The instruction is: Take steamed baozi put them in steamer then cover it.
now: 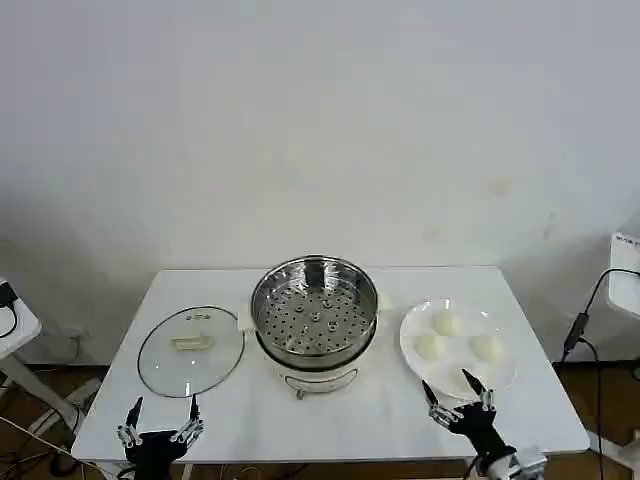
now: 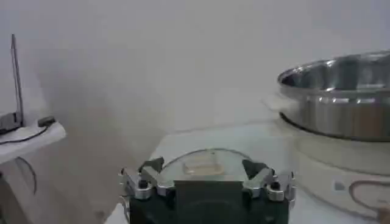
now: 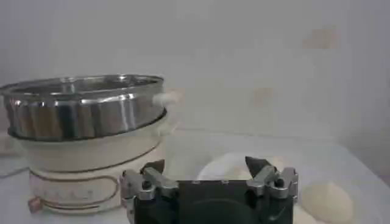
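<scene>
A round, shiny stainless-steel steamer [image 1: 314,308] with a perforated floor sits uncovered on its white electric cooker base [image 1: 312,378] at the centre of a white rectangular desk [image 1: 350,415], lower middle of the head view. To its left in the frame, a round clear glass cover [image 1: 190,350] with a metal rim and cream bar handle lies flat on the desk. To the right, four small smooth cream-white steamed baozi [image 1: 445,323] rest on a flat white plate [image 1: 413,330]. The left pincer [image 1: 160,421] hangs at the bottom left edge, just in front of the cover, its fingers spread. The right pincer [image 1: 458,398], also spread and pinching nothing, is poised at the plate's near rim at lower right. In the right wrist view, one bun lies just beside that pincer's fingers [image 3: 270,178].
</scene>
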